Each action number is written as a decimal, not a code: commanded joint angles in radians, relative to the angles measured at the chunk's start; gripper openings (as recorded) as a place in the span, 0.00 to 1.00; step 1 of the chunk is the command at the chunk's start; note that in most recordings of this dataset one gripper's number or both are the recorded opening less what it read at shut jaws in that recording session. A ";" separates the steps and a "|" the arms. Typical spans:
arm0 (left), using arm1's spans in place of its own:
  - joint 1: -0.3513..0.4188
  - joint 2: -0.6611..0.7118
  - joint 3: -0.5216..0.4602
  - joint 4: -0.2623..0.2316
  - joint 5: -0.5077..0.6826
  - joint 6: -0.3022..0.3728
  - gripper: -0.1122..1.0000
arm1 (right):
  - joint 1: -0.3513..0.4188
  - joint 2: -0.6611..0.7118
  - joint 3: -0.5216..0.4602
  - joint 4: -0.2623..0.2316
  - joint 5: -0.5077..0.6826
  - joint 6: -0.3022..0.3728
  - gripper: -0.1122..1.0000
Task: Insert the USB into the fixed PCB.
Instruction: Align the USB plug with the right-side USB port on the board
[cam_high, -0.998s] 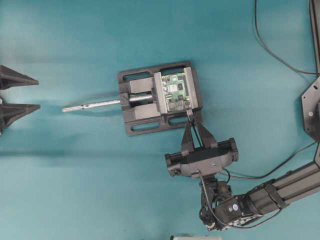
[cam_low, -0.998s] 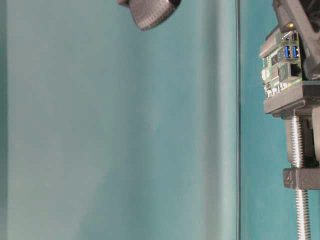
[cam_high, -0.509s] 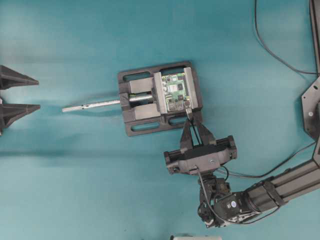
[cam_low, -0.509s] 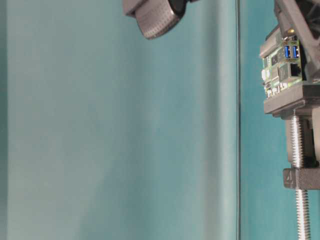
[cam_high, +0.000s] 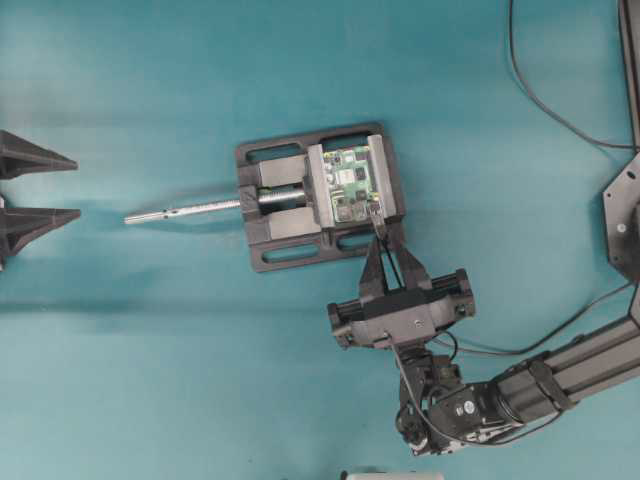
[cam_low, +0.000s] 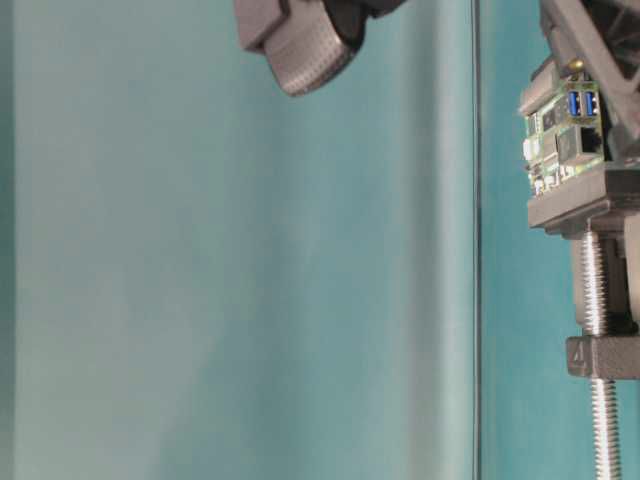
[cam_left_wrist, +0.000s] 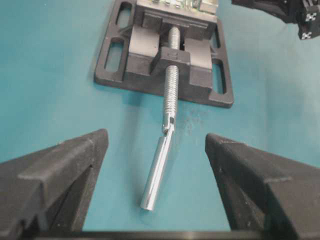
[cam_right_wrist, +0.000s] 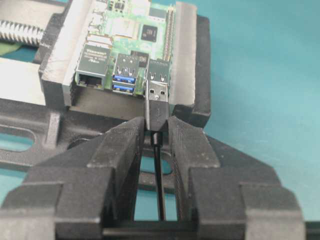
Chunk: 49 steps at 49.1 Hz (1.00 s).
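Observation:
The fixed PCB (cam_high: 350, 183) is a green board clamped in a black vise (cam_high: 290, 228). It also shows in the right wrist view as the PCB (cam_right_wrist: 131, 27) and at table level as the PCB (cam_low: 558, 130). My right gripper (cam_high: 384, 240) (cam_right_wrist: 157, 131) is shut on the USB (cam_right_wrist: 157, 107), a dark plug whose thin black cable runs back between the fingers. The plug's silver tip sits at the mouth of the black port (cam_right_wrist: 159, 76), to the right of the blue ports (cam_right_wrist: 125, 80); whether it has entered is unclear. My left gripper (cam_high: 45, 187) (cam_left_wrist: 156, 136) stands open far to the left, holding nothing.
The vise's silver screw rod (cam_high: 180, 210) (cam_left_wrist: 159, 170) sticks out left toward the left gripper. Black cables (cam_high: 545, 100) trail across the teal table at the top right. A dark ribbed part of the right arm (cam_low: 300, 40) hangs at the top of the table-level view.
The right gripper has crept slightly toward the PCB, bringing the USB tip closer to the port. At table level the dark arm part has come further down into view. The left gripper has not moved.

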 joint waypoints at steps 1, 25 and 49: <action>0.000 0.017 -0.025 0.003 -0.008 -0.005 0.96 | -0.012 -0.048 -0.012 -0.008 -0.006 -0.005 0.29; 0.002 0.017 -0.025 0.003 -0.008 -0.005 0.96 | -0.028 -0.048 -0.015 -0.008 -0.003 -0.025 0.29; 0.000 0.017 -0.025 0.003 -0.008 -0.005 0.96 | -0.052 -0.048 -0.021 -0.011 -0.002 -0.032 0.29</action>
